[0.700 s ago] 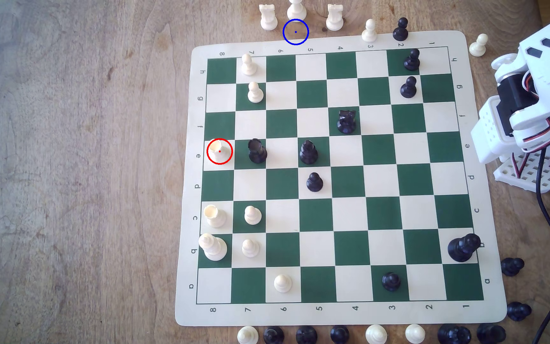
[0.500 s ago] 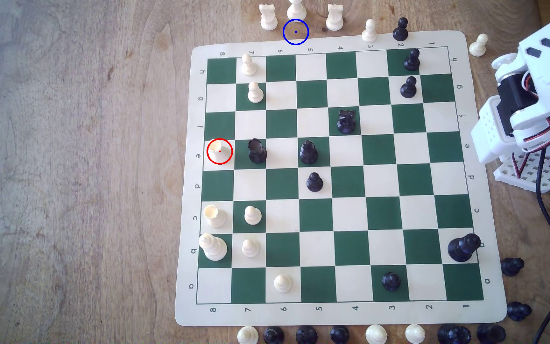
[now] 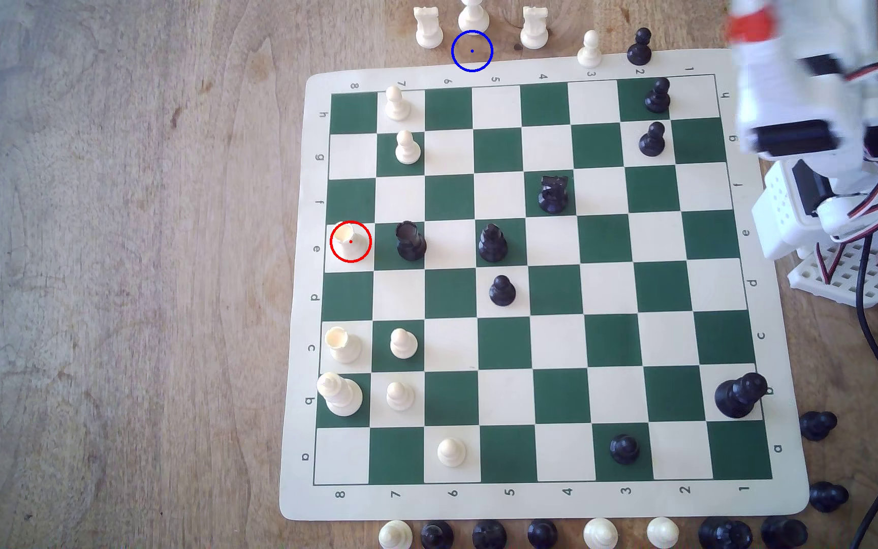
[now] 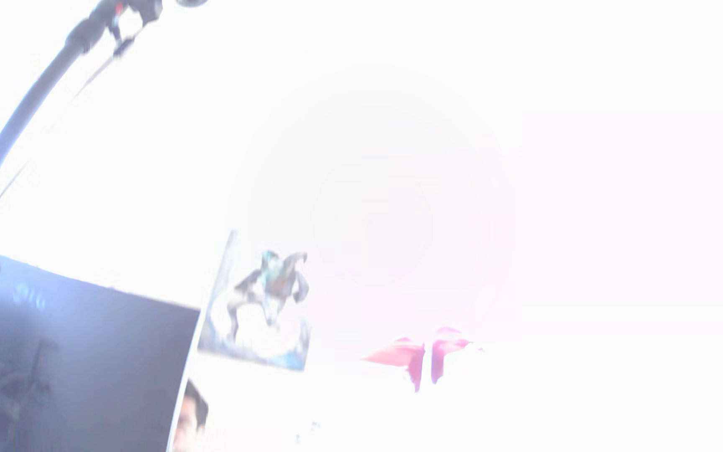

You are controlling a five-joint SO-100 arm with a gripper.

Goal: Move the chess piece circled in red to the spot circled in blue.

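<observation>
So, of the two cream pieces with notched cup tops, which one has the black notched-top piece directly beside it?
The chess piece circled in red; the other cup-topped piece neighbours a cream pawn.

On the squares of the chessboard (image 3: 297, 295) I count eight cream pieces (image 3: 407, 148) and eight black pieces (image 3: 502, 290). Off the squares, round the board's edges, stand eight more cream ones and, as far as I can tell, eight more black. One red circle (image 3: 351, 221), one blue circle (image 3: 472, 51).

A brown wooden table (image 3: 109, 264) is covered at the exterior view's right by a chessboard mat (image 3: 532, 504), with loose pieces set around it.
</observation>
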